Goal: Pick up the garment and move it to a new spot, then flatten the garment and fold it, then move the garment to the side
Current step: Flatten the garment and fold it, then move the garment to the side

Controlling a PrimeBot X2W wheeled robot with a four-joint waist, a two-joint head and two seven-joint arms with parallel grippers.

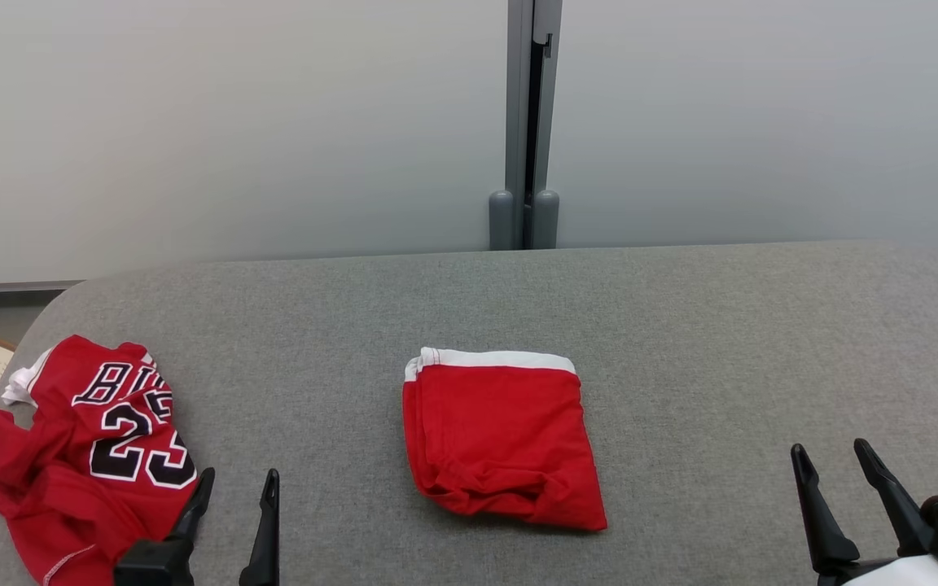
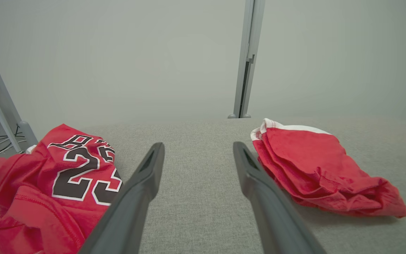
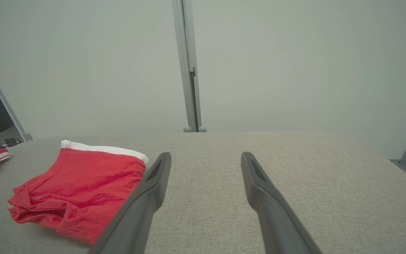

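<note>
Left gripper, right gripper, spread, pointing forward

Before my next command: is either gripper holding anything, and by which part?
Nothing is held. The left gripper and right gripper both stand open and empty; the folded red garment lies free on the table between them.

The crumpled jersey runs off the head view's bottom edge.

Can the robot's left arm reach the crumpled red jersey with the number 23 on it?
Probably yes. The crumpled red fabric jersey with the black 23 lies right beside the open left gripper on the grey cloth-covered table, with nothing between them.
</note>
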